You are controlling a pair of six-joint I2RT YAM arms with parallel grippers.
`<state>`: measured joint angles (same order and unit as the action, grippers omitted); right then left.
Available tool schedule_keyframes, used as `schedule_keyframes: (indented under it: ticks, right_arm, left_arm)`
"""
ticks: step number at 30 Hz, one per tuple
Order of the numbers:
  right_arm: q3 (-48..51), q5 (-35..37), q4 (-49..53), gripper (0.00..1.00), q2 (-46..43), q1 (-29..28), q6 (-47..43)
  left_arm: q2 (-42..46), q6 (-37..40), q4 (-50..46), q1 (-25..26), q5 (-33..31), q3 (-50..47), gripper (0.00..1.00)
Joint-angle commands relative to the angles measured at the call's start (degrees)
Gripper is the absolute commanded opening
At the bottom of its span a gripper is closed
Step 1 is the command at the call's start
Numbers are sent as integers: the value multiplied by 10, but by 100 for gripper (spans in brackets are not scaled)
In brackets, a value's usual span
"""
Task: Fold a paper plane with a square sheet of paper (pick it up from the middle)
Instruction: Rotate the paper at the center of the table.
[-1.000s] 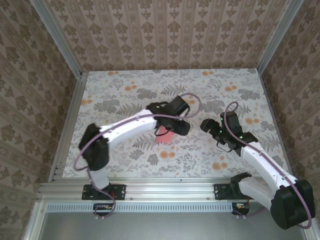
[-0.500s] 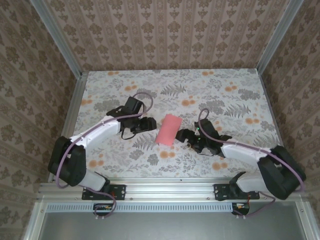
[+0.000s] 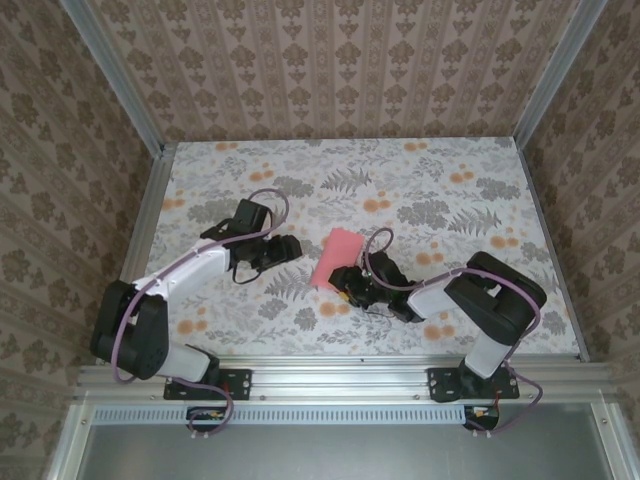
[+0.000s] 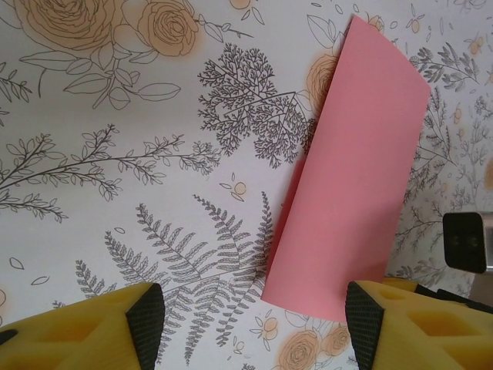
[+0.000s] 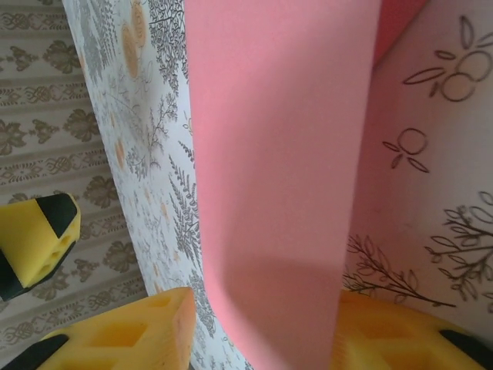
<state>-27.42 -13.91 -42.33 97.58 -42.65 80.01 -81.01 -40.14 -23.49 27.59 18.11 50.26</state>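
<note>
The pink-red paper lies mid-table as a long folded rectangle, not a pointed dart. In the left wrist view the paper lies flat ahead and to the right, its near edge just beyond the fingertips. My left gripper is open, to the left of the sheet, holding nothing. My right gripper sits low at the sheet's near end. It is open, and the paper runs between its two wide-set yellow fingers.
The tabletop carries a print of grey ferns and orange flowers. Aluminium rails and patterned walls close it in on three sides. The left gripper's yellow finger shows beyond the paper in the right wrist view.
The left arm has pulled back leftward off the paper, uncovering it. The right arm has swung left and down to the paper's near end.
</note>
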Motion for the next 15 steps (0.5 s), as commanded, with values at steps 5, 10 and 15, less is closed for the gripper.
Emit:
schedule_keyframes:
  ticks: [5,10,15]
  right_arm:
    - [8,24,46,43,-41,-2,2]
    - [6,18,60,37,-56,-1,-7]
    - [11,20,83,33,-75,0,-7]
  left_arm:
    - [4,-7,12,-5,12,-8,67]
    - [2,-6,11,-5,12,-10,67]
    - [2,-6,15,-4,10,-15,67]
